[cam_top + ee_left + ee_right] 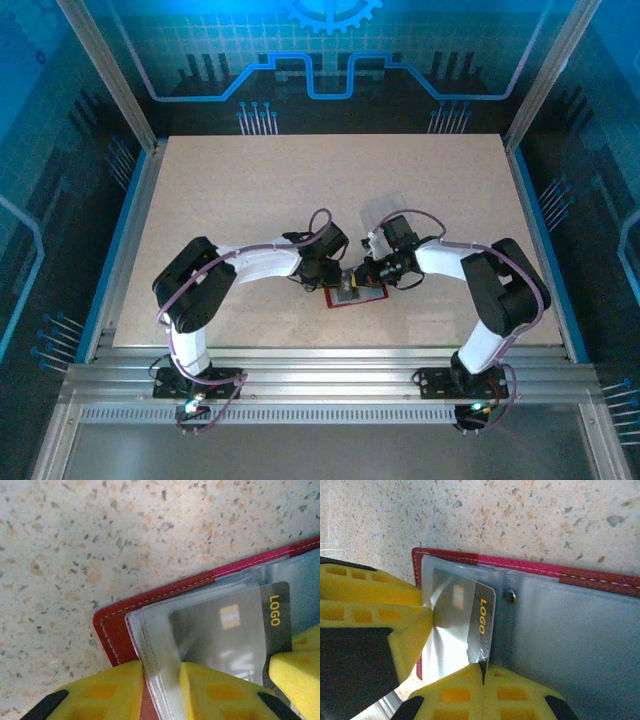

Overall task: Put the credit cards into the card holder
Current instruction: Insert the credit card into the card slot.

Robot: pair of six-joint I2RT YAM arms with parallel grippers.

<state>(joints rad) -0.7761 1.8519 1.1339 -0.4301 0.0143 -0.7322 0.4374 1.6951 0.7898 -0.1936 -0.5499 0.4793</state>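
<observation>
The right end effector [482, 674] is clenched on a credit card [462, 612]. Its two yellow fingers [445, 695] are pressed together, and the card's near edge is caught in the thin seam between them. The card is pale and partly see-through. A dark stripe along one short side carries the word LOGO in yellow. The rest of the card lies among the clear pockets [570, 635] of the card holder [600, 578]; how far it sits inside a pocket I cannot tell.

The left end effector [161, 675] is at the card holder on the opposite side, not yet grasping it. The edge of the clear pocket leaves lies between its parted yellow fingers [107, 692], close to a rounded corner of the dark-red cover. In the left wrist view, one yellow finger of the right end effector shows just beside the card's striped end.

The card holder lies open and flat on the speckled desk [250, 190], red cover down and pockets up. A small metal snap stud [509, 596] sits just beside the LOGO stripe.

In the top view both arms bend inward and meet over the holder, which lies in the near half of the desk, between the two bases. Another see-through card [383, 207] lies on the desk beyond the right arm's wrist, apart from the holder.
</observation>
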